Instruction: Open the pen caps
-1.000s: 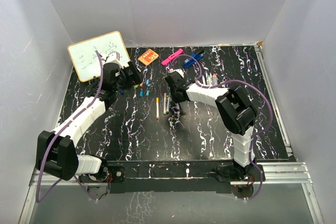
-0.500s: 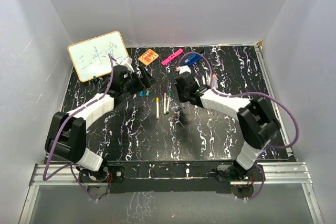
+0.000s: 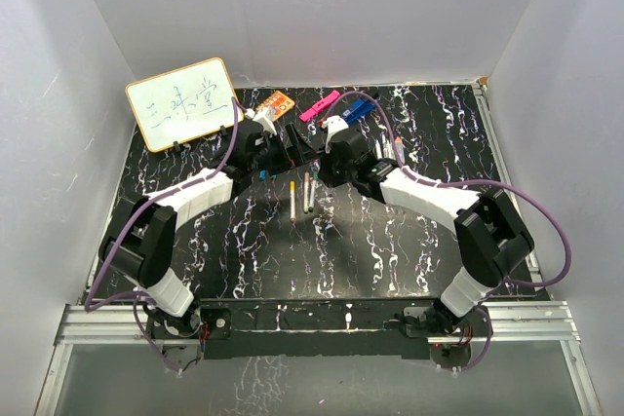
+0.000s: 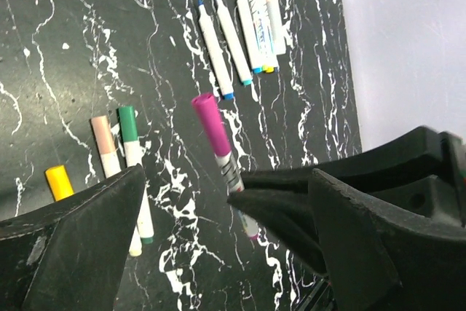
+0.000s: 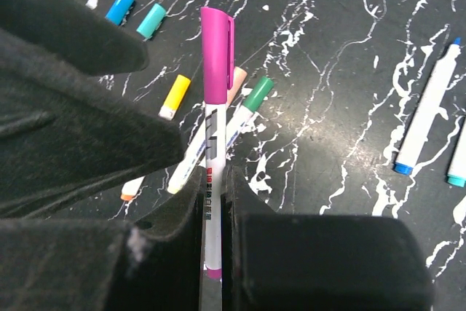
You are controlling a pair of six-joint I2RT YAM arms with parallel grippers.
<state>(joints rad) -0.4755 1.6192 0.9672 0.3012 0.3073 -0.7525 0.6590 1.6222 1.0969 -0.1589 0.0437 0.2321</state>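
The right claw (image 5: 215,198) is clamped on the white barrel of a marker pen (image 5: 212,143), gripping it low, near the tail, so that most of the pen and its magenta cap (image 5: 217,52) stick out unsupported above the surface (image 3: 390,241). The left claw (image 4: 227,180) hangs just beside the cap with its jaws wide apart. In the right wrist view its dark fingers sit to one side of the cap, and I cannot tell whether the cap lies squarely between them. That is the main hazard: if the left claw closes while off-line, one finger will probably push the cap sideways. With so short a hold on the barrel, the pen could pivot or slide in the right claw. If it closes too far down, it would pinch the barrel as well as the cap, and a pull would then drag the whole pen out of the right claw. A pull at an angle to the pen's axis could bend or jam the cap. The two claws are very close, so a small overshoot risks finger-to-finger contact. A dropped cap would fall among the yellow cap (image 5: 175,96), the teal cap (image 5: 151,20) and the green-capped pen (image 5: 251,100) lying below, which could scatter them.
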